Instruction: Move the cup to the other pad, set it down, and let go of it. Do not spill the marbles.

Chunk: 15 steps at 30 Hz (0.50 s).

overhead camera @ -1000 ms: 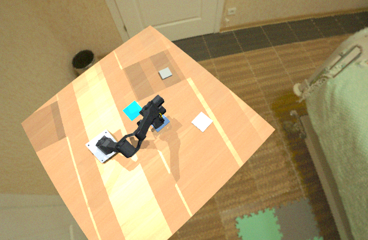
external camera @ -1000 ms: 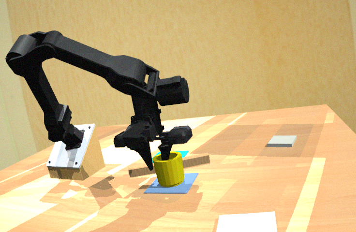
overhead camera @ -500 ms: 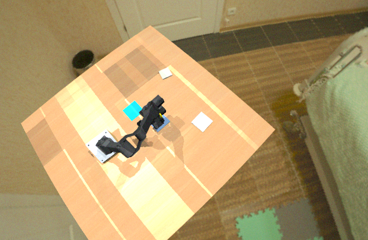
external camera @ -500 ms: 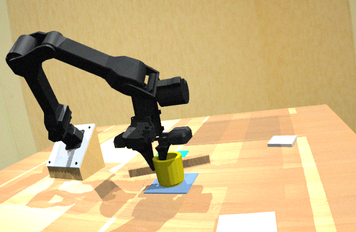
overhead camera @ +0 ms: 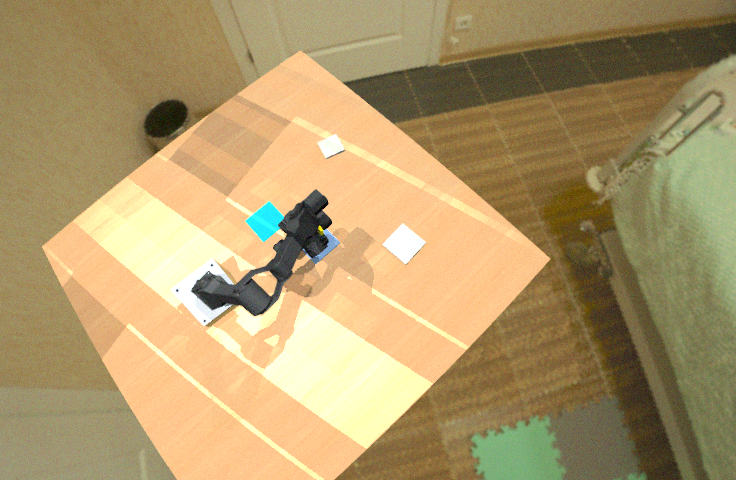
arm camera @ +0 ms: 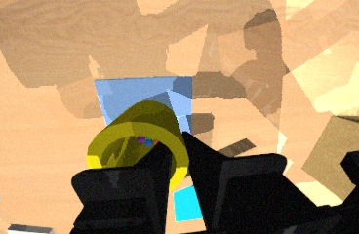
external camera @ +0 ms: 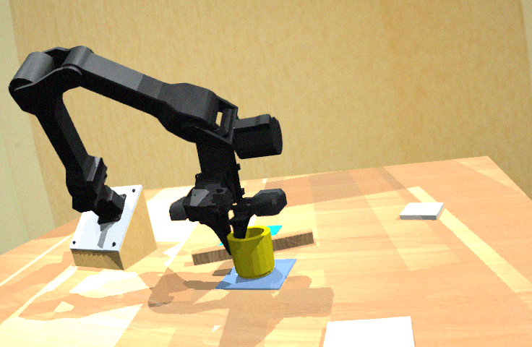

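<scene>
We see the black, wedge-shaped fingers clenched on the smooth yellow cup's [external camera: 251,252] wall, one inside, one outside, round marbles [arm camera: 147,141] below.

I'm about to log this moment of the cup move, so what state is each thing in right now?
hand: shut on the cup's wall, one finger inside, one outside.
yellow cup: upright, base at the light blue pad.
marbles: in the cup, none spilled.
light blue pad: under the cup.
cyan pad: bare, nothing on it.
</scene>
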Each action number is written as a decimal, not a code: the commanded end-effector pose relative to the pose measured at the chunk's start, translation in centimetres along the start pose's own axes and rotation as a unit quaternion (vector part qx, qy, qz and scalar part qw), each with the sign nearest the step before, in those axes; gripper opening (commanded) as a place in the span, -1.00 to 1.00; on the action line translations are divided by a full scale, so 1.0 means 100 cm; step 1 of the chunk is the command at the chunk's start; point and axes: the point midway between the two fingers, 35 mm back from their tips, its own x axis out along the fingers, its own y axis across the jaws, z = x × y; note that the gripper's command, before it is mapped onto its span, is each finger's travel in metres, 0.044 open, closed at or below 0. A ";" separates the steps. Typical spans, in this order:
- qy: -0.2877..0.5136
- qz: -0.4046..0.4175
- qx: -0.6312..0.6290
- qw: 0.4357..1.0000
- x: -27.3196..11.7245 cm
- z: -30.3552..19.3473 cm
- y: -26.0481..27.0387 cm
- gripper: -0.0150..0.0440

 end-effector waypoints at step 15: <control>0.000 0.002 -0.001 1.000 -0.049 -0.002 -0.003 -0.49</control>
